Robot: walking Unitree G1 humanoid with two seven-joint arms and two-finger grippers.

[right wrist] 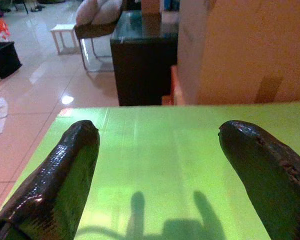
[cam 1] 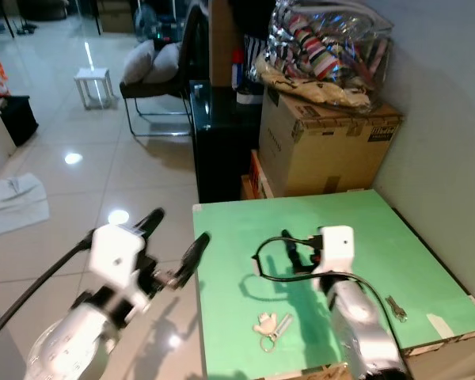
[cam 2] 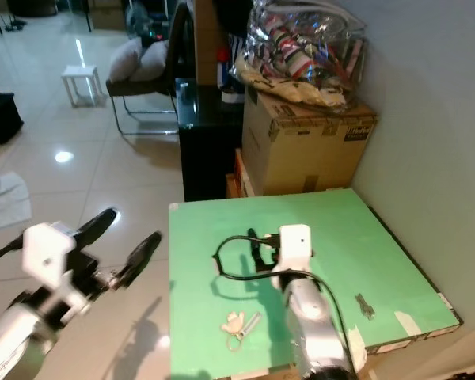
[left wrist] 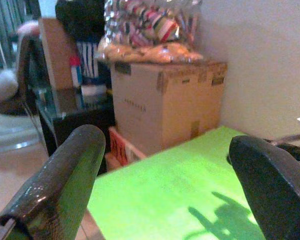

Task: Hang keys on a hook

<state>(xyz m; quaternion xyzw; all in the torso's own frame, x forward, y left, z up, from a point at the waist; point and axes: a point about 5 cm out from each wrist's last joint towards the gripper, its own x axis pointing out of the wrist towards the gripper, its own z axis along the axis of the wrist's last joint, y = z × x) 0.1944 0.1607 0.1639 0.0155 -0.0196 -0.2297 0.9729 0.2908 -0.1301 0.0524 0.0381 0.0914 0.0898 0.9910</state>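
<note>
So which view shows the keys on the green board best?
The left eye view: the keys lie in plain sight on the green board, beside the right arm. The right eye view shows them too, slightly smaller. Both wrist views look across bare board.

Green bench [cam 1: 380,237] in front of me, against a pale wall [cam 1: 443,103]. Behind its far edge, cardboard box [cam 1: 324,146] with a clear plastic bag [cam 1: 324,47] of striped stuff on top. Left of the box, black cabinet [cam 1: 218,150] with a glossy top. Further back, dark chair [cam 1: 154,79] with grey cushions, small white stool [cam 1: 93,85] beside it on the shiny tiled floor [cam 1: 87,182]. White cloth [cam 1: 12,204] lying on the floor at my left, dark bin [cam 1: 16,119] beyond it. Small metal piece [cam 1: 395,307] near the bench's right edge, can't tell what.
</note>
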